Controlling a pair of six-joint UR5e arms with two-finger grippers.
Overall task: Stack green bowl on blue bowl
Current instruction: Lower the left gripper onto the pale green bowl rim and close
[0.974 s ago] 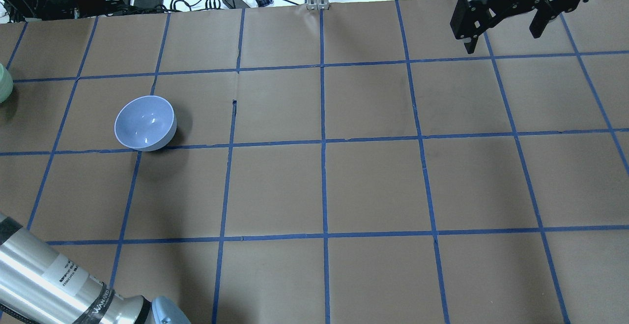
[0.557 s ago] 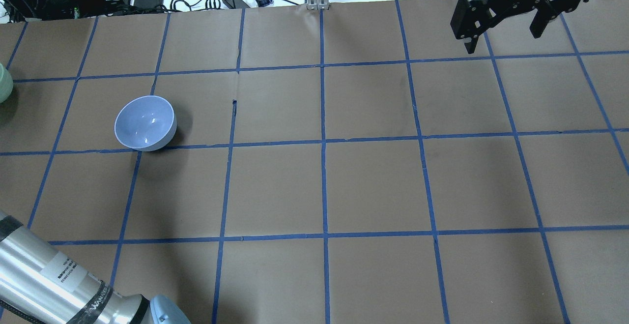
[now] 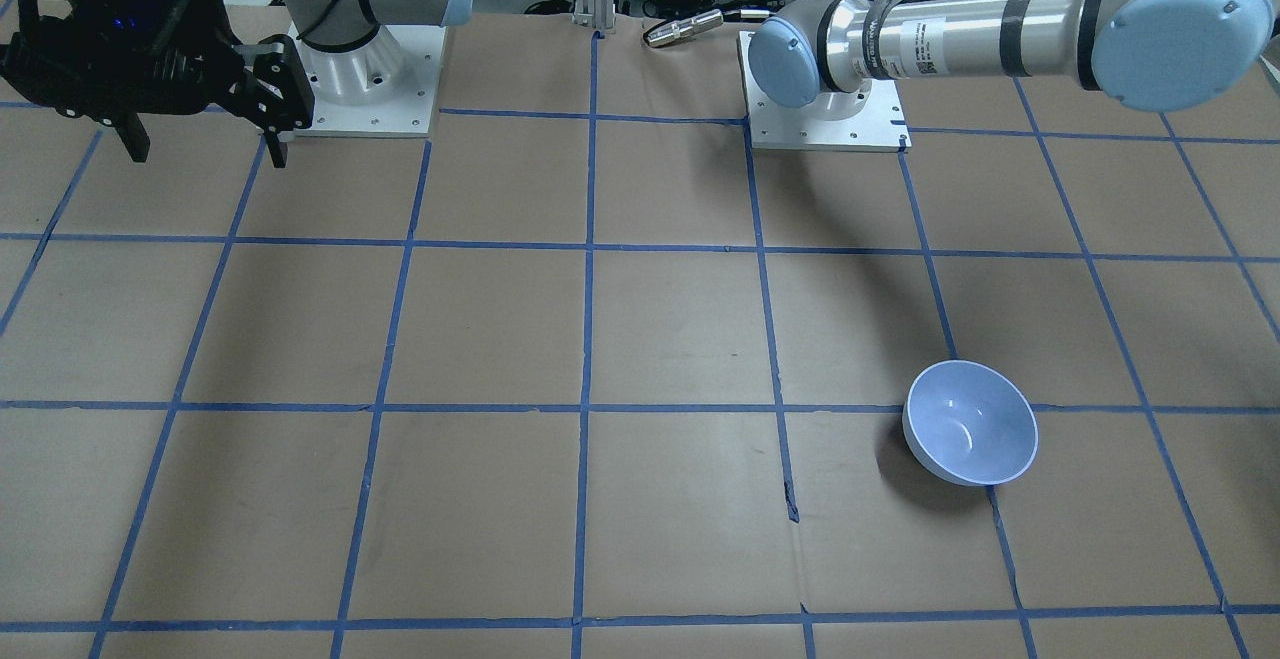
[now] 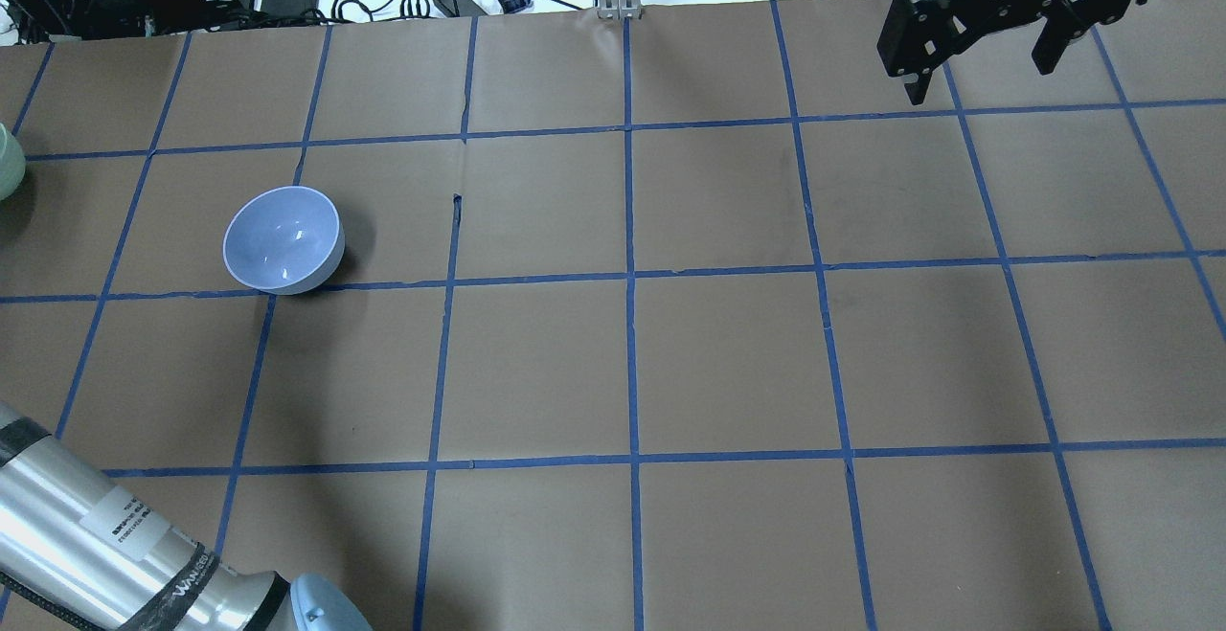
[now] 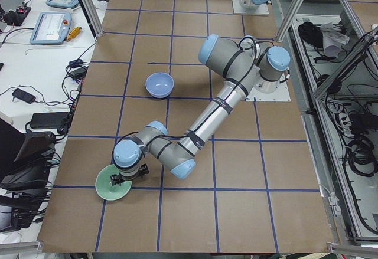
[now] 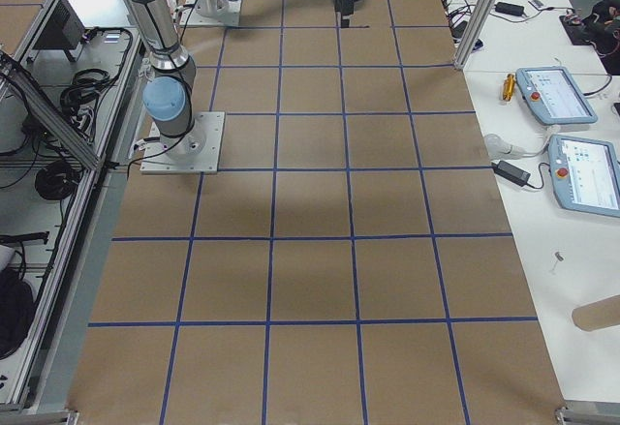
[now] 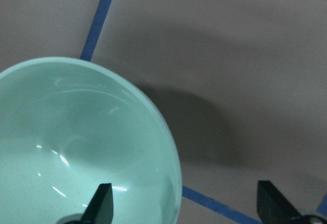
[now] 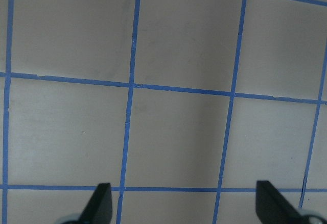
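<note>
Left arm has edged slightly toward the worktop's (image 4: 670,353) left end. Its hand (image 7: 186,206) hangs spread over the green bowl (image 7: 76,147), straddling the rim, not yet clenched; grasping looks imminent. Blue bowl (image 4: 283,238) sits well apart. Right hand (image 8: 184,208) is released, idle.

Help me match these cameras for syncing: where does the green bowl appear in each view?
Overhead: green bowl cut off at upper left edge.
Front-facing: not in it.
Left side: bottom left.
Right side: not in it.
Left wrist: fills lower left.
Right wrist: not in it.
Shared landmark: blue bowl, in overhead, front-facing, left side.
</note>
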